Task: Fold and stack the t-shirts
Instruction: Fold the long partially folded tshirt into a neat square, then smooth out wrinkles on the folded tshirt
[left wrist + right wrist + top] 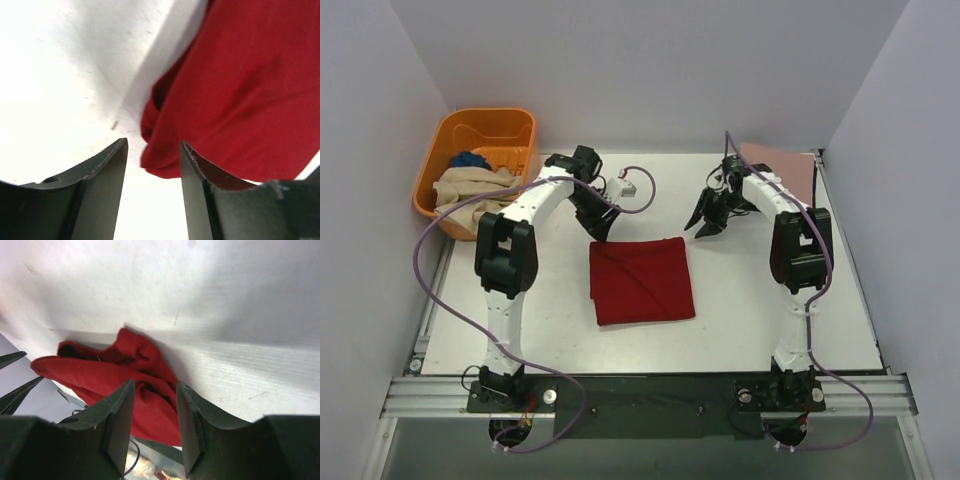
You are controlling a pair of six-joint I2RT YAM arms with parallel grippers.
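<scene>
White table [740, 320]. Far left, orange basket [485, 128] with beige shirt [465, 187] and blue shirt [470, 160]. Centre, dark red t-shirt [642, 280], folded square. Far right, dusty pink shirt [775, 165]. Spread and empty by the red far corners: left gripper [603, 228], right gripper [710, 222]. Risk: pinching only the top layer, unfolding on the lift.

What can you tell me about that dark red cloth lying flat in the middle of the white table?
The dark red soft cloth t-shirt is folded into a flat, roughly square packet. Its edges are a little uneven and its far corners are bunched into soft creases. It lies near the middle of the white table, resting on that alone, well apart from the orange plastic basket. Both arms' jaws stand open just beyond its far corners; neither grips it.
</scene>
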